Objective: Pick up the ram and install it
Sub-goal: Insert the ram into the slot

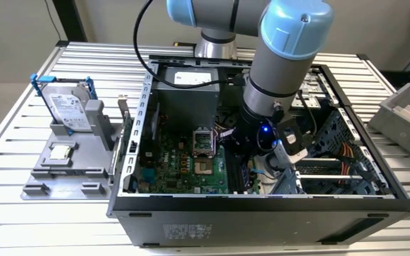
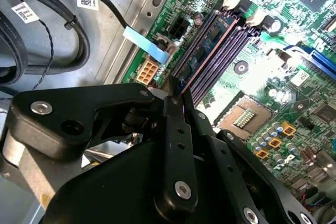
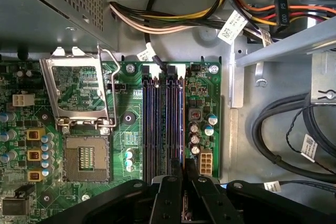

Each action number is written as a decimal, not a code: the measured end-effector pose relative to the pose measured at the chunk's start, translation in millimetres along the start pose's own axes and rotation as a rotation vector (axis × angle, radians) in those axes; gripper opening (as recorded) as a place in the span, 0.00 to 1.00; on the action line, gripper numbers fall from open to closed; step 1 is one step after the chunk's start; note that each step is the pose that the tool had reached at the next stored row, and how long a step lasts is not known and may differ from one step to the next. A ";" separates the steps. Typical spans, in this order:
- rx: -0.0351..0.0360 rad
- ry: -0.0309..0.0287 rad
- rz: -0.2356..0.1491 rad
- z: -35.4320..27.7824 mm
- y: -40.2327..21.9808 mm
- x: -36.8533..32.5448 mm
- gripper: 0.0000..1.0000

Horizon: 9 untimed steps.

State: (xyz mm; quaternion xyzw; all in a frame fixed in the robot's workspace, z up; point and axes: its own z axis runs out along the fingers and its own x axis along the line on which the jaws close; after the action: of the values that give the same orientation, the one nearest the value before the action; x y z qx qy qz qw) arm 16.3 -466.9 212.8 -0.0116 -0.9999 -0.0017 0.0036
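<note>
Ram (image 2: 210, 51) seated in motherboard slot (image 3: 181, 124) beneath hand (image 3: 185, 174).

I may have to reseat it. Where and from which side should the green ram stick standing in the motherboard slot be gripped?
Grip the long green ram stick by its upper long edge, fingers on its two flat faces, coming straight down onto the black slots. It stands on edge with neighbouring slots close alongside, so that edge is what's exposed.
</note>
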 end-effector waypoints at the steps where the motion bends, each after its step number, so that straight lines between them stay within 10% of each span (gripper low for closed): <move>1: -0.0001 -0.0001 0.000 0.1 0.1 0.0 0.00; 9: -0.0001 0.0000 0.000 0.1 0.2 0.0 0.00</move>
State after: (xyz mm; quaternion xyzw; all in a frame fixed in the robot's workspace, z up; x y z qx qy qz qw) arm 16.3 -466.7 212.7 -0.0116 -0.9999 -0.0017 0.0036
